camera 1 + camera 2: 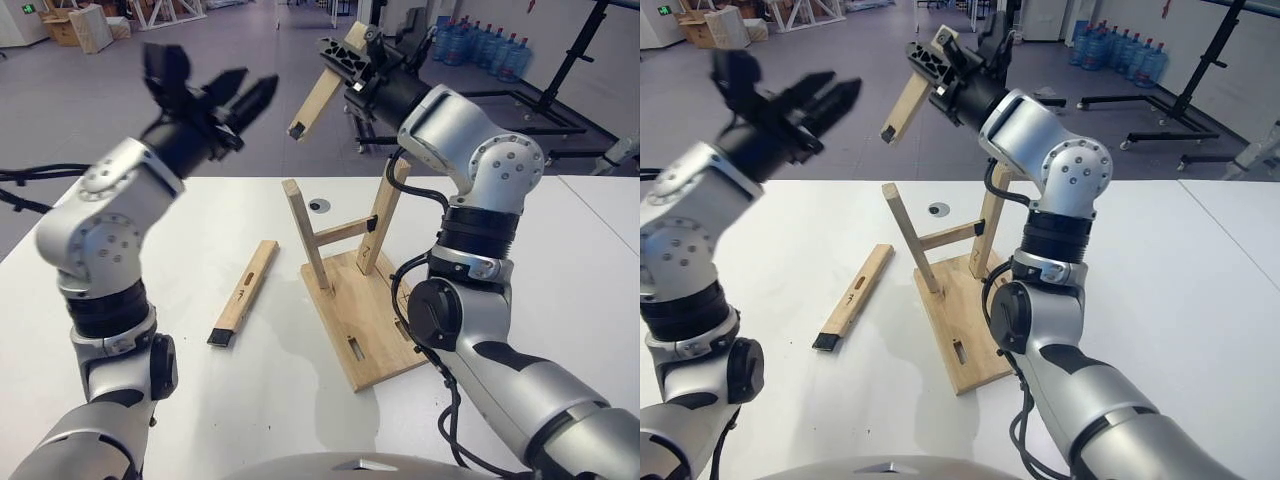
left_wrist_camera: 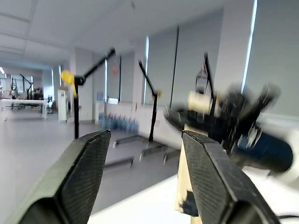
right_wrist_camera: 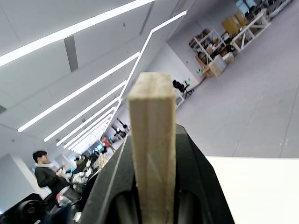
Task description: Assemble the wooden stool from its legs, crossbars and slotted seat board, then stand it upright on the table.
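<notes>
Eye views: a wooden crossbar (image 1: 318,98) is being pinched by the right gripper (image 1: 352,62) above the table (image 1: 270,400); the left gripper (image 1: 215,88) is being held spread nearby. The seat board (image 1: 378,340) is lying on the table. Left wrist view: the fingers (image 2: 84,172) are being held apart. Right wrist view: the wooden crossbar (image 3: 152,140) is being clamped.

Two legs (image 1: 306,238) stand on seat board (image 1: 365,330), loose leg (image 1: 244,292) beside.
</notes>
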